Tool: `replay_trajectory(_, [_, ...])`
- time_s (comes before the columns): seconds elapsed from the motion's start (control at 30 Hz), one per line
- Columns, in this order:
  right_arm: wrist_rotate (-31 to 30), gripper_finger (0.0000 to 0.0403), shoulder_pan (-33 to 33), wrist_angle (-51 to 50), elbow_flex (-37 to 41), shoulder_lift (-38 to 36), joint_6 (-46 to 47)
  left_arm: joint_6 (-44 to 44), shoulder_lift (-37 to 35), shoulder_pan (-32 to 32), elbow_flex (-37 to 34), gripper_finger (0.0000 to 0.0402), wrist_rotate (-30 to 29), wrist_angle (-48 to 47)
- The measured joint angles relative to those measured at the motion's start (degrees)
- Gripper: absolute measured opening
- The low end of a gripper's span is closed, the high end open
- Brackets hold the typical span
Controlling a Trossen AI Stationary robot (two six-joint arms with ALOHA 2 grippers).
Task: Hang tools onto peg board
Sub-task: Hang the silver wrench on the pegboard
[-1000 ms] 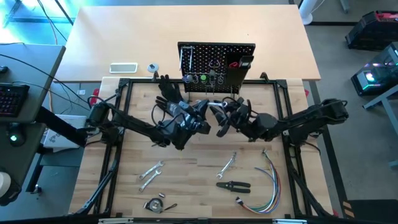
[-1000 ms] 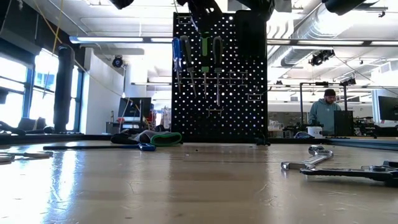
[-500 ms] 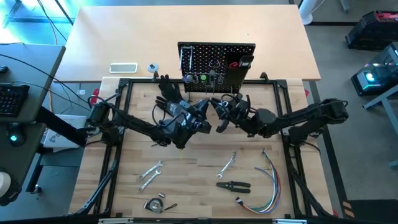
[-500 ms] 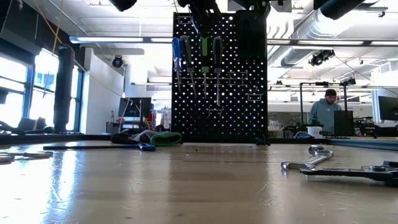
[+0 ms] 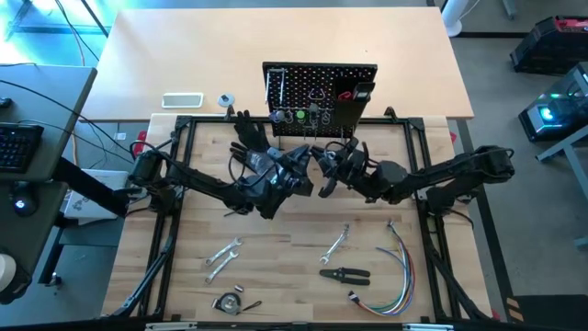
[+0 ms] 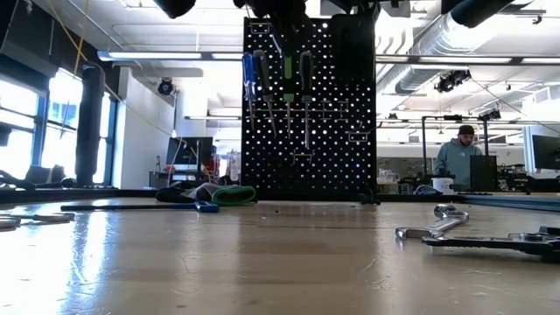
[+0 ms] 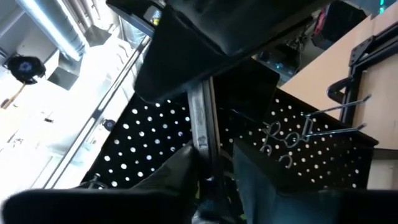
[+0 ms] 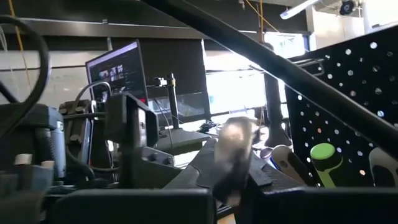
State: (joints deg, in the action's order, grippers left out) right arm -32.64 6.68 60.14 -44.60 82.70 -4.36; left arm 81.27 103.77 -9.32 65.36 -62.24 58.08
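You have several tools hung on the upright black perforated peg board, both grippers meet just before it, the right gripper clamped on a slim silver tool, the left gripper's fingers unclear, while silver wrenches and black-handled pliers wait on the wooden table.

No text, label or number can be read on anything here.

Left hand and right hand raised, nearly touching.
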Motion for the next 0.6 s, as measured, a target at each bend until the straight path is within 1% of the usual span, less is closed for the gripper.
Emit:
replay_trajectory(0.2, [0.1,0.0004,0.1,-0.5,0.0,0.0,-2.0,-2.9,0.1,-0.3,0.0,0.0131,-0.9,-0.2])
replay_trajectory(0.43, [0.0,0.0002,0.1,-2.8,0.0,-0.3,-3.6,-4.2,-0.7,-2.6,0.0,0.0152,-1.3,-0.3])
replay_trajectory(0.5, [0.4,0.0002,0.1,-3.9,0.0,-0.7,-3.7,-5.5,-2.0,-3.4,0.0,0.0154,-1.3,-2.1])
replay_trajectory(0.6, [0.8,0.0002,0.2,-5.0,0.0,-1.5,-4.7,-9.7,-4.8,-4.6,0.0,0.0154,-0.7,-8.2])
